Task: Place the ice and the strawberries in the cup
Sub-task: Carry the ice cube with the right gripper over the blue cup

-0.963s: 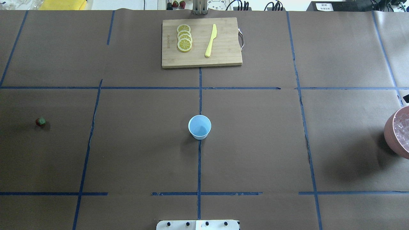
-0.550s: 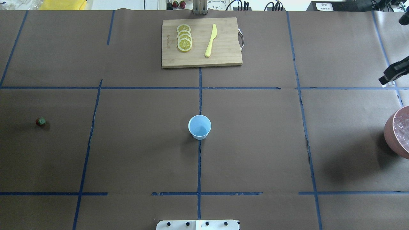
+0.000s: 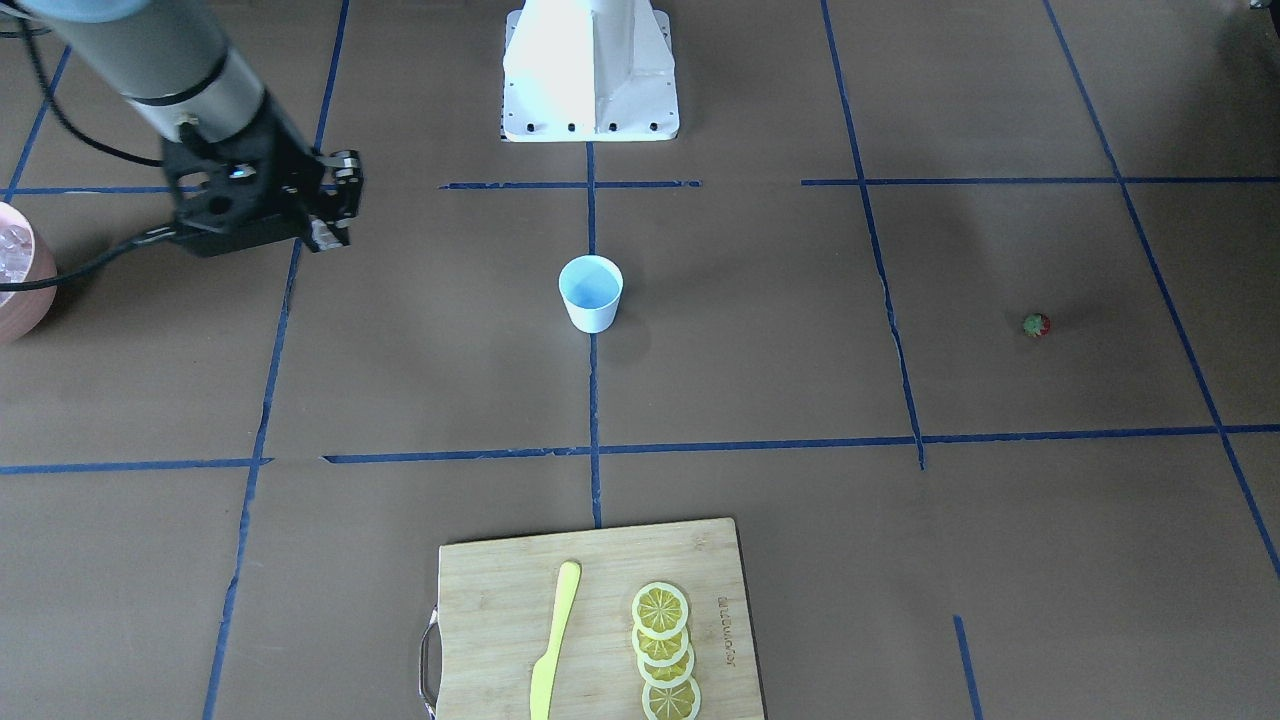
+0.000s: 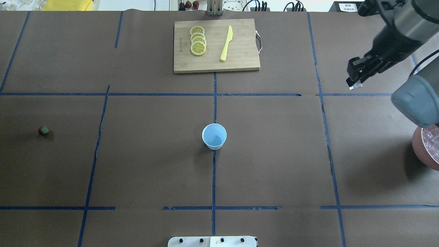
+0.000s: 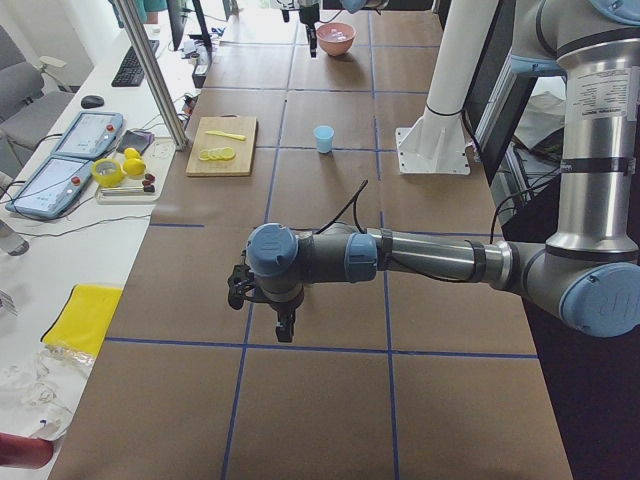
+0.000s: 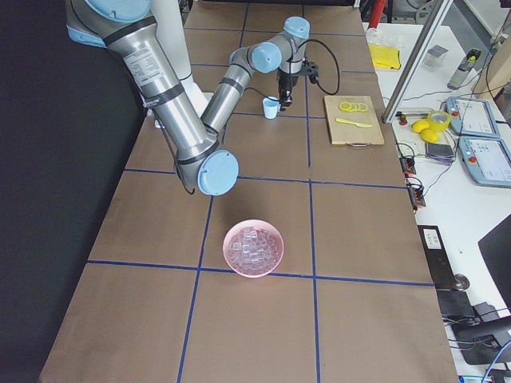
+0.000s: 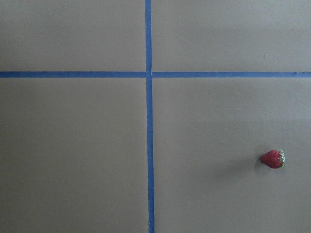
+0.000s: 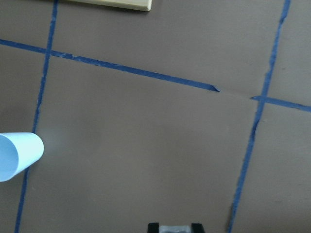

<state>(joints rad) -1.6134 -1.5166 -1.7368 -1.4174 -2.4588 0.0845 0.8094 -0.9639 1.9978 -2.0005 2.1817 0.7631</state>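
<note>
Cutting board (image 4: 244,57) — lemon slices (image 4: 198,41), yellow knife (image 4: 226,43).

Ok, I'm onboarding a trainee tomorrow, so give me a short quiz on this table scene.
1. How many lemon slices lie on the cutting board?
2. True or false: the cup already holds ice.
3. The ice sits in: A) the pink bowl B) the cup C) the cutting board.
Key: 1 four; 2 false; 3 A.
</note>
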